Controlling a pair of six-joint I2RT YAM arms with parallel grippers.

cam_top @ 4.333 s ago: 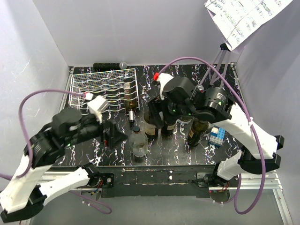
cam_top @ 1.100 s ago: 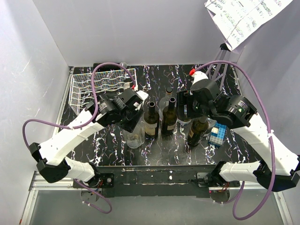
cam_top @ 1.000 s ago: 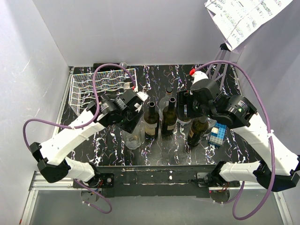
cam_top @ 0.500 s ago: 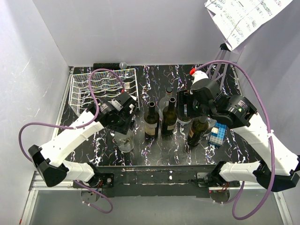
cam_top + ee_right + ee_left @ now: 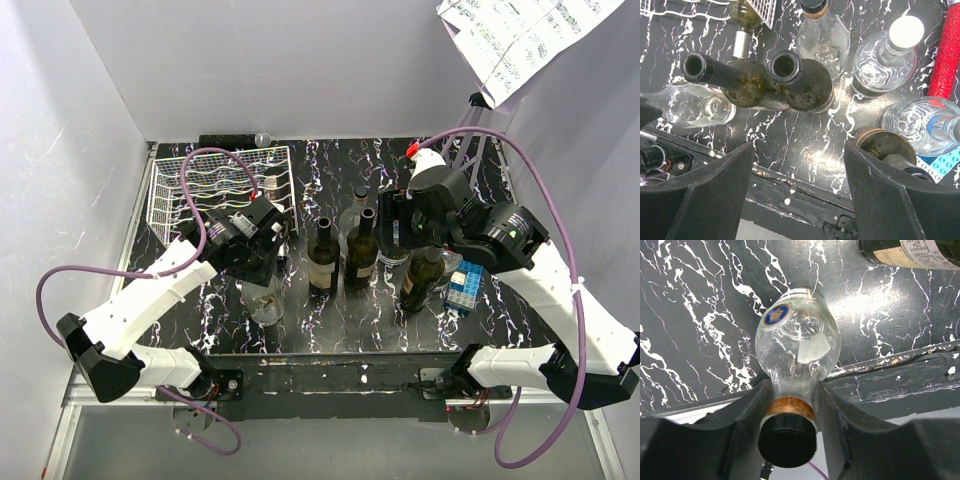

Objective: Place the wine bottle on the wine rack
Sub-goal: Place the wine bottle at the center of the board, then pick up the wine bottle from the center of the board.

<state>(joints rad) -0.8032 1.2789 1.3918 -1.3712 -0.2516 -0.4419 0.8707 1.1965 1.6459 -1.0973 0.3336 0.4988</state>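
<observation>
1 clear bottle (image 5: 797, 347) is clamped at its neck by the left hand (image 5: 791, 402), its long axis running from the cap down toward the tabletop (image 5: 700, 315). The wine rack (image 5: 170, 200) lies just beyond that hand, to the far left. The right hand (image 5: 797, 187), spread and empty, is farther off.

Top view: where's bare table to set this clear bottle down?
Bare: the near-edge strip in front of the two dark bottles, and the far strip right of the wine rack. Crowded: clear bottles packed around the right tool.
</observation>
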